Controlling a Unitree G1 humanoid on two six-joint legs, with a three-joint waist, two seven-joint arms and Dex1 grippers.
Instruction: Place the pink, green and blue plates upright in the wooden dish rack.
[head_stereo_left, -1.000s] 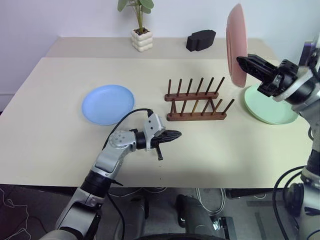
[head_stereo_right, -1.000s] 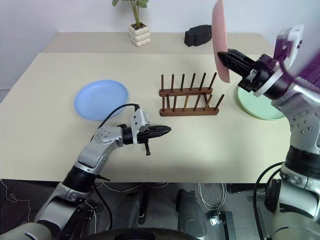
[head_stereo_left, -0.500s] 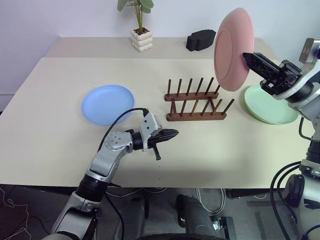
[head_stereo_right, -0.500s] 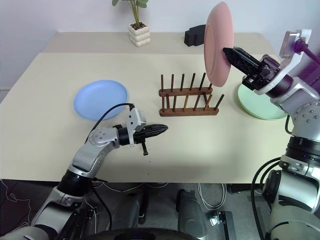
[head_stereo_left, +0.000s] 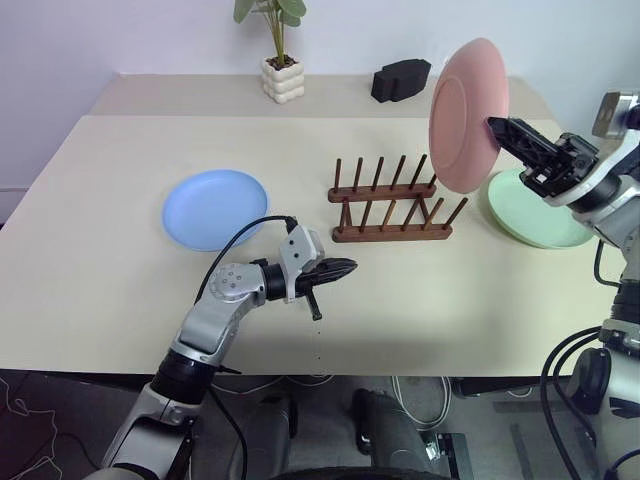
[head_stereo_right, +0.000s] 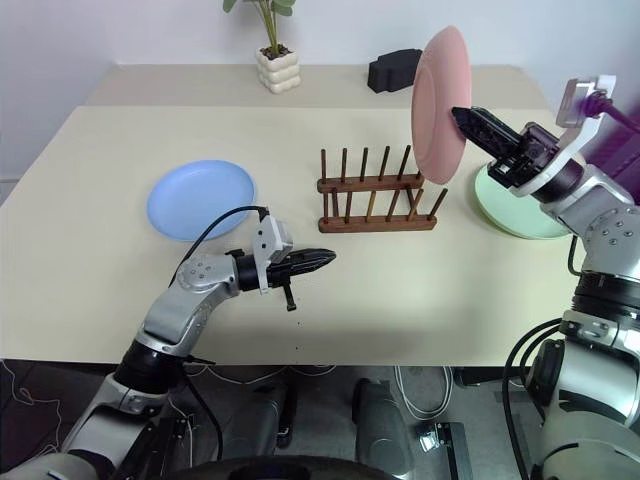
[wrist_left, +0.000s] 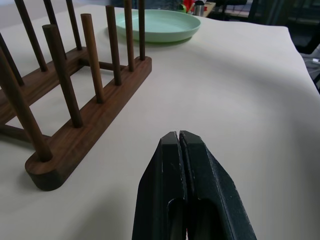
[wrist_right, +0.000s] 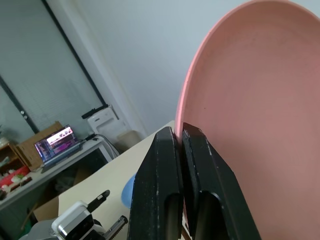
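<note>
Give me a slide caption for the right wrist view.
Right gripper clamps the rim of the upright pink plate, held aloft.

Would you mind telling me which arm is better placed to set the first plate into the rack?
The right. Its gripper is shut on the pink plate, held upright above the right end of the wooden dish rack. The left gripper is shut on nothing, in front of the rack.

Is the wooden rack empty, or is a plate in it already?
Empty. The wooden rack has only bare pegs; the pink plate is in the air.
</note>
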